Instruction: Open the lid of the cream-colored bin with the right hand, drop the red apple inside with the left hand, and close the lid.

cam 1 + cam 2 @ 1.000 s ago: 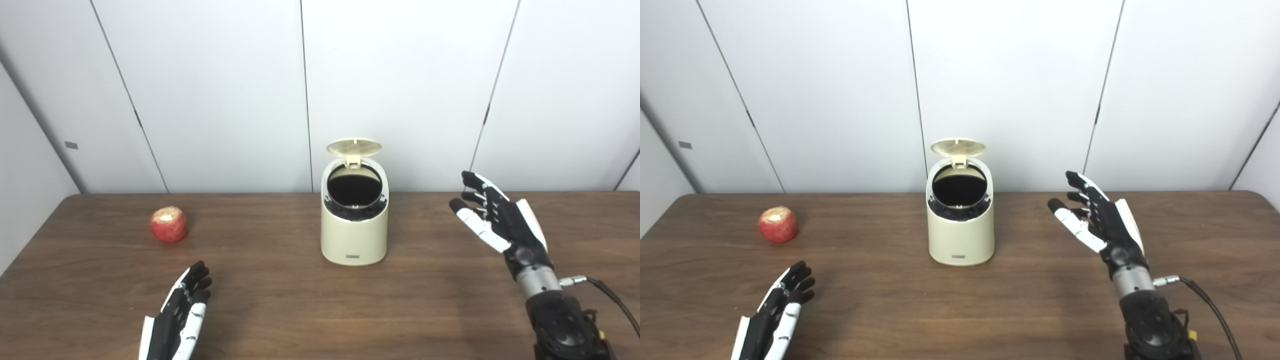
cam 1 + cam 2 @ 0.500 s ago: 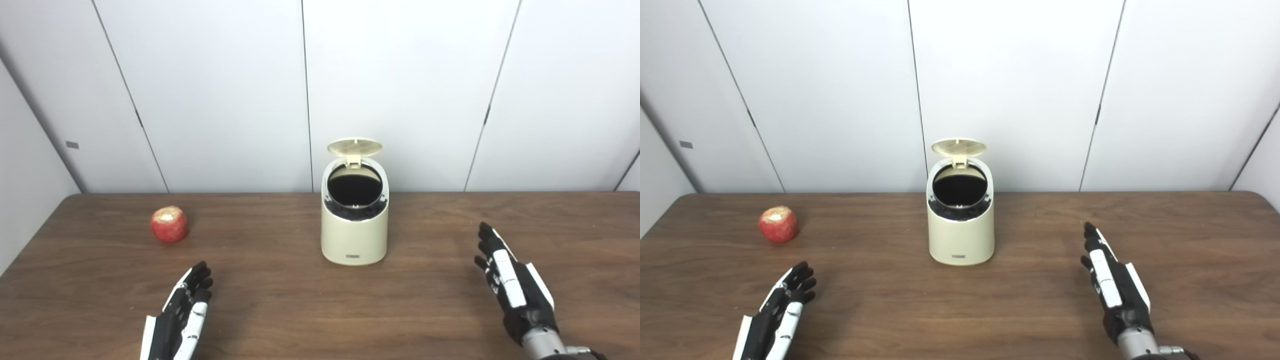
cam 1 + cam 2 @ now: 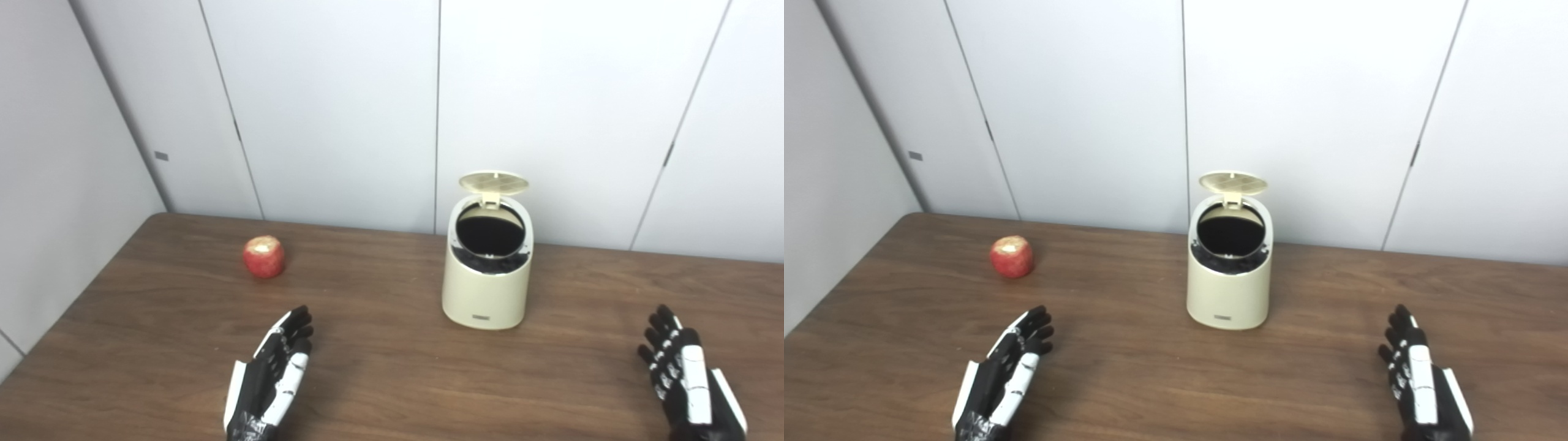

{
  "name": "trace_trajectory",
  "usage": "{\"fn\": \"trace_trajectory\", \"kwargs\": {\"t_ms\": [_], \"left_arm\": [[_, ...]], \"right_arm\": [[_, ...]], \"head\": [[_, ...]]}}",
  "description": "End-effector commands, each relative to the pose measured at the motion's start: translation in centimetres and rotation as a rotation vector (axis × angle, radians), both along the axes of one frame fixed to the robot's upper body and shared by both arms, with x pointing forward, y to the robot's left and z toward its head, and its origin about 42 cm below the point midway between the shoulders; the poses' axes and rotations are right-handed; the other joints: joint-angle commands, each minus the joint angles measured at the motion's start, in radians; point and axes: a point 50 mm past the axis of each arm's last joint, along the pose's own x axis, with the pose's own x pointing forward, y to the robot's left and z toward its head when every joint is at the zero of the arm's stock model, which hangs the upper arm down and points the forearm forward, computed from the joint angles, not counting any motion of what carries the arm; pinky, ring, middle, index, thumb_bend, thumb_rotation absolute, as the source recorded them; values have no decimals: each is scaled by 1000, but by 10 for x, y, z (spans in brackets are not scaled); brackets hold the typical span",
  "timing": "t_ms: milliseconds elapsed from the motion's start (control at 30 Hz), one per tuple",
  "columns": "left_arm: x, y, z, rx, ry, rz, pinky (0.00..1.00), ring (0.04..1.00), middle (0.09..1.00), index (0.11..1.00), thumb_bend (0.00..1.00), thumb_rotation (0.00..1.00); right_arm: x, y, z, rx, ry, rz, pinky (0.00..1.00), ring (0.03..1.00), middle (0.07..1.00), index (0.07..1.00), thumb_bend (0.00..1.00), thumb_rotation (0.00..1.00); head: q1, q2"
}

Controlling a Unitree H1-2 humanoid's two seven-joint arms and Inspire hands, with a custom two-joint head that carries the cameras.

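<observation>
Fingers of both hands spread, holding nothing; bin (image 3: 487, 288) lid (image 3: 493, 180) up, front label unreadable.

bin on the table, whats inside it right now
The bin has its lid flipped up, and the round opening shows only a dark interior; nothing is visible in it. The bottom is lost in shadow. The apple sits on the table, outside.
</observation>
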Motion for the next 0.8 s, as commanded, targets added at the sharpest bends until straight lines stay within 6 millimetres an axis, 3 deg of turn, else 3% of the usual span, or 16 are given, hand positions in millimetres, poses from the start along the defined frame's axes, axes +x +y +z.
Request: {"fn": "trace_trajectory", "kwargs": {"t_ms": [0,100,367,600,767], "left_arm": [[-17,-16,-11,-48,50,21,781,851,870,876,514,439],[-17,-16,2,30,41,82,711,802,837,847,594,361],[-8,9,41,339,57,256,766,770,786,833,689,194],[18,60,70,450,28,353,718,746,794,839,766,117],[38,82,92,502,37,357,725,777,841,866,808,120]], "right_arm": [[3,-4,14,-13,-82,17,1000,1000,1000,1000,511,1000],[1,-1,19,-37,-86,35,1000,1000,1000,998,526,1000],[-9,4,34,-34,-63,51,988,1000,996,977,598,1000],[-16,12,46,-41,-40,57,966,995,990,965,571,1000],[-17,13,47,-39,-30,63,986,1000,1000,974,591,1000]], "head": [[25,-3],[64,-8],[119,-18],[132,-19],[139,-19]]}}
